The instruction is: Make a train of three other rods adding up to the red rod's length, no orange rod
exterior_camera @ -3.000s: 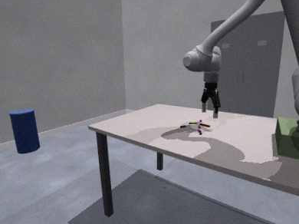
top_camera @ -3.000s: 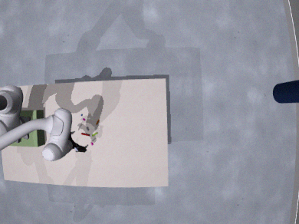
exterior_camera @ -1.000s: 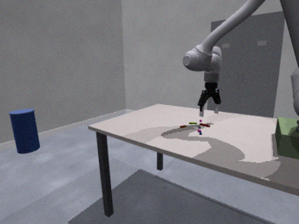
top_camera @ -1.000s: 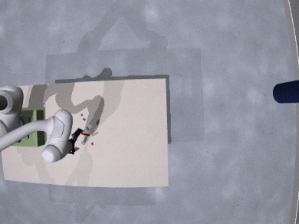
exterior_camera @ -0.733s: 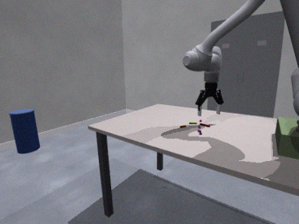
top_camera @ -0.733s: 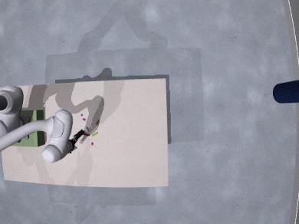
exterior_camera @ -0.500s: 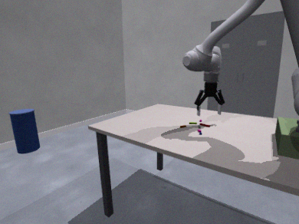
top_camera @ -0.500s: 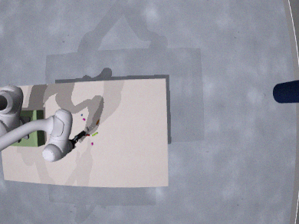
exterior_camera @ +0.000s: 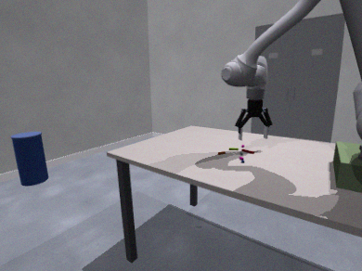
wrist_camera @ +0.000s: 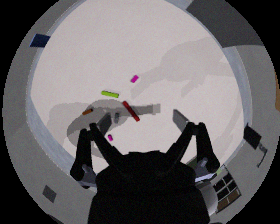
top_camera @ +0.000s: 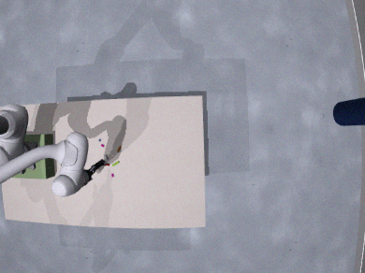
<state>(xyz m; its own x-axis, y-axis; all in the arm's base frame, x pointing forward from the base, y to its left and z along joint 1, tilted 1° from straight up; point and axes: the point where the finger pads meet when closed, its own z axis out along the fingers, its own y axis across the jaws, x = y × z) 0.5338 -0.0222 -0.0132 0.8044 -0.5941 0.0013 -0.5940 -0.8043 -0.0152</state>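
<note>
Near the desk's arm-side end, a green block sits against the edge by the robot's mounting; whether it is a container or holds anything cannot be told. Further in, toward the middle of the desk, the gripper hangs above the surface with its jaws spread wide and nothing between them. Right beneath and just beyond the fingertips lies the small cluster of rods: the red rod lies flat, with the lime rod just beside it and a grey rod a little way off to the red one's side. Two magenta rods lie a little apart on either side, and an orange rod rests near the cluster. A blue rod lies nearby. Beyond the cluster, the desk's surface stretches bare to the far edge and both far corners. Past that, on the floor, a blue cylinder stands well apart.
</note>
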